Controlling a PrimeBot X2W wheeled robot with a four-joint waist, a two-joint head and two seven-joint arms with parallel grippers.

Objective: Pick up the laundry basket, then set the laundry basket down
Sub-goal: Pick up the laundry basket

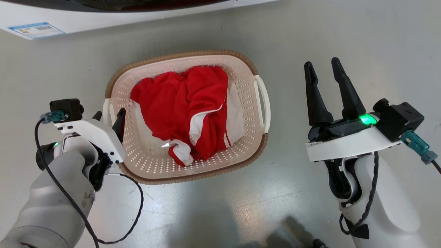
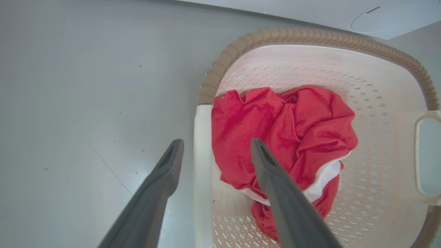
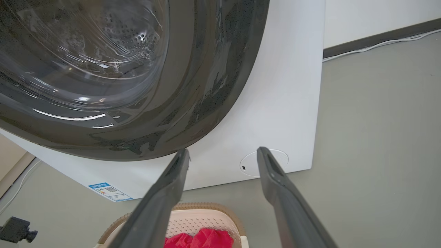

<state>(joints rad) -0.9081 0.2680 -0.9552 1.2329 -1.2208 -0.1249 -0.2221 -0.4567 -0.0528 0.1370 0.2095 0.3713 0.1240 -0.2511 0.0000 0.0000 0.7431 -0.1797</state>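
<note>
The laundry basket (image 1: 151, 162), cream perforated plastic with a brown woven-look rim, stands on the grey floor in the middle of the head view. A crumpled red and white garment (image 1: 182, 103) lies inside it. My left gripper (image 1: 109, 114) is open at the basket's left side. In the left wrist view its fingers (image 2: 165, 179) straddle the white side handle (image 2: 202, 137), one outside the basket (image 2: 310, 34) and one over the garment (image 2: 293, 127), with gaps on both sides. My right gripper (image 1: 321, 63) is open and holds nothing, well to the right of the other handle (image 1: 264, 100).
A white washer (image 3: 282, 103) with a dark round glass door (image 3: 86, 69) stands just beyond the basket (image 3: 193, 220), and its lower edge (image 1: 103, 17) runs along the top of the head view. My right gripper (image 3: 223, 151) points at it. Grey floor surrounds the basket.
</note>
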